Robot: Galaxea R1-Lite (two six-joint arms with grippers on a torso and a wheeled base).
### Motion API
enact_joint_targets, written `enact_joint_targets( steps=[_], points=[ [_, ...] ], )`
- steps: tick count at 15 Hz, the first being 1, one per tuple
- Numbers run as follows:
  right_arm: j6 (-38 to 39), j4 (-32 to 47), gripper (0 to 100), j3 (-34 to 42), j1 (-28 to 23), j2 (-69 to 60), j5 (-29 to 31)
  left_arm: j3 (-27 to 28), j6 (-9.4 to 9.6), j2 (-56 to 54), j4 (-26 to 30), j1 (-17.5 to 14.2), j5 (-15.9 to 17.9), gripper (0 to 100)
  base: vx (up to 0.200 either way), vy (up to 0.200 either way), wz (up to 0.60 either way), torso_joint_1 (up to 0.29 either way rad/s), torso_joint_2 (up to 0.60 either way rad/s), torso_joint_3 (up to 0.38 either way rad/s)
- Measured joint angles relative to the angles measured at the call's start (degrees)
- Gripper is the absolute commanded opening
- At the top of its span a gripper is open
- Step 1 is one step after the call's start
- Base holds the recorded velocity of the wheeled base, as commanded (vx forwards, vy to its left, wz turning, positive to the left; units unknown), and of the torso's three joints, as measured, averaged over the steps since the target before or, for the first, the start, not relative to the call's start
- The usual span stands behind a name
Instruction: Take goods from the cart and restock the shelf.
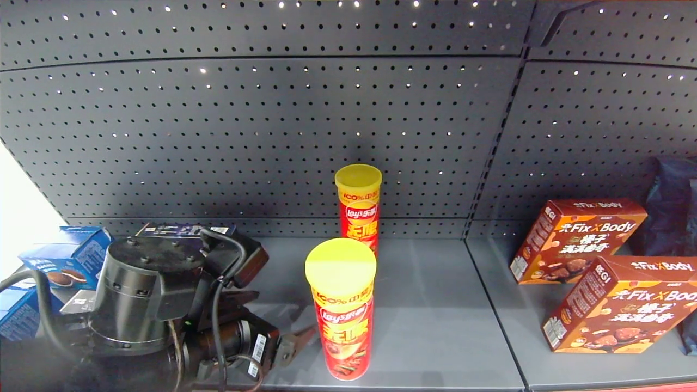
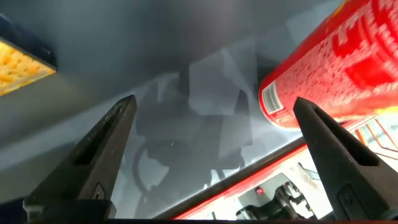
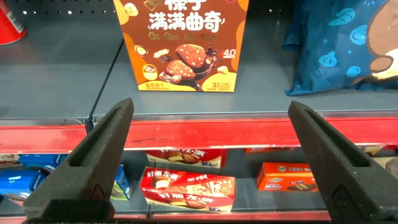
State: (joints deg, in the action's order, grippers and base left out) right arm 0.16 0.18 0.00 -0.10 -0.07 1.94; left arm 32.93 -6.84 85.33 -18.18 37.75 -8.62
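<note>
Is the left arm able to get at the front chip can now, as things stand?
Probably yes: the open left gripper sits beside the front chip can, with bare shelf between them.

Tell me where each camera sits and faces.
Head: atop the robot, down at the grey metal shelf and two red cylindrical cans with yellow lids; left arm lower left.
Left wrist: on that arm, along the shelf through open left claw, nearer can beside.
Right wrist: at the shelf front and brown cardboard box through open right claw.
Head and left wrist share that can.
</note>
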Motion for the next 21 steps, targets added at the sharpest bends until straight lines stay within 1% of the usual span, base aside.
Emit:
enact_joint_targets(
  steps=[4,10,13,16,17,19,21],
  points=[
    [0.0,0.0,100,0.0,0.0,0.0,0.0,2.0,0.00,1.5,-0.2,1.0,-0.4,100,0.000,0.000,0.00,0.000,0.00,0.000],
    [0.0,0.0,100,0.0,0.0,0.0,0.0,2.3,0.00,2.7,-0.2,1.4,-0.4,100,0.000,0.000,0.00,0.000,0.00,0.000],
    [0.0,0.0,100,0.0,0.0,0.0,0.0,2.4,0.02,2.5,-0.2,0.6,-1.1,100,0.000,0.000,0.00,0.000,0.00,0.000],
    [0.0,0.0,100,0.0,0.0,0.0,0.0,4.6,0.52,-0.6,0.3,-1.9,-1.6,100,0.000,0.000,0.00,0.000,0.00,0.000],
    [0.0,0.0,100,0.0,0.0,0.0,0.0,5.8,1.54,-2.4,0.4,-3.1,-1.8,100,0.000,0.000,0.00,0.000,0.00,0.000],
    [0.0,0.0,100,0.0,0.0,0.0,0.0,7.3,4.30,-6.1,0.4,-5.4,-1.7,100,0.000,0.000,0.00,0.000,0.00,0.000],
    [0.0,0.0,100,0.0,0.0,0.0,0.0,8.2,6.00,-11.6,0.4,-6.9,-1.5,100,0.000,0.000,0.00,0.000,0.00,0.000]
  ],
)
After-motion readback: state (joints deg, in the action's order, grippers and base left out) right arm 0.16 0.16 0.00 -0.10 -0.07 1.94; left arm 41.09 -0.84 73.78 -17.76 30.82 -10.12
